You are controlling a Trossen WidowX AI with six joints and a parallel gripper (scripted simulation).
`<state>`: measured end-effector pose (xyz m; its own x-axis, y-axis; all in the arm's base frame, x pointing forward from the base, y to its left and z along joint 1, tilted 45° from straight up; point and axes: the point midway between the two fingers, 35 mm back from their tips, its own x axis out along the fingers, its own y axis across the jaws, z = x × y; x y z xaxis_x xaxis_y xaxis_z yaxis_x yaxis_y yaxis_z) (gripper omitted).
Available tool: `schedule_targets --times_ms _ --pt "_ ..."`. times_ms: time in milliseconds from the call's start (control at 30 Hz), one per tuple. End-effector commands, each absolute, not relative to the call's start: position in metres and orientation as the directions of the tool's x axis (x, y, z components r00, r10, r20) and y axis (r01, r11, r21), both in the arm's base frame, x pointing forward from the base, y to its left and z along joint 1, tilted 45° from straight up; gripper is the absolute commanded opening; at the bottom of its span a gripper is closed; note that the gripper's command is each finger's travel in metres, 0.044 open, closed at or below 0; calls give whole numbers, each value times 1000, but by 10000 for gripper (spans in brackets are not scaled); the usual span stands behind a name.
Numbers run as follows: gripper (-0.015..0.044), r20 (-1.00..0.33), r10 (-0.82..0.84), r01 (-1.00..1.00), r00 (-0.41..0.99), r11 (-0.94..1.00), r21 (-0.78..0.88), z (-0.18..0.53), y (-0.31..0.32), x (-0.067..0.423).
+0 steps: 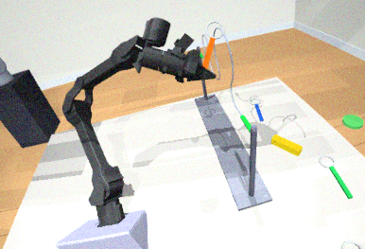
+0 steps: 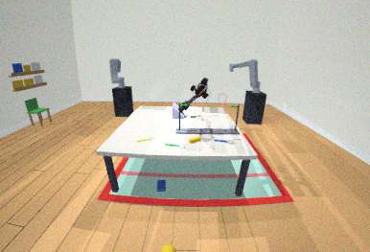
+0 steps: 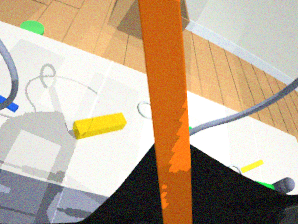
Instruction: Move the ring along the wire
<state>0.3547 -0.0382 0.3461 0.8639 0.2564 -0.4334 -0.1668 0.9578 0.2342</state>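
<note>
My gripper (image 1: 208, 73) (image 2: 203, 89) is shut on the lower end of the orange handle (image 1: 210, 50) (image 3: 161, 90). The handle points up and the ring (image 1: 209, 26) is at its top, high over the far end of the grey base plate (image 1: 227, 140). The thin grey wire (image 1: 232, 69) (image 3: 253, 113) arcs from there down to a green part (image 1: 245, 123) beside the near post (image 1: 252, 164). The far post (image 1: 204, 88) stands just under my fingers, with a bit of green (image 1: 201, 56) behind them. I cannot tell whether the ring touches the wire.
On the table to the right of the base plate lie a yellow block (image 1: 286, 145) (image 3: 100, 124), a blue-handled ring (image 1: 258, 112) and a green-handled ring (image 1: 340, 180). A green disc (image 1: 353, 121) lies on the floor. A dark pedestal (image 1: 24, 107) stands at the left.
</note>
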Motion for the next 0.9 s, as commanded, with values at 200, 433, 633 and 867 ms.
schedule_targets --times_ms 200,433,633,867 --pt "-150 -404 309 -167 861 922 350 346 -35 355" --pt "-150 -379 345 -167 859 888 430 347 -32 355" --pt "-150 -356 374 -166 857 853 495 348 -30 355" --pt "-150 -325 405 -165 855 806 569 350 -27 354"
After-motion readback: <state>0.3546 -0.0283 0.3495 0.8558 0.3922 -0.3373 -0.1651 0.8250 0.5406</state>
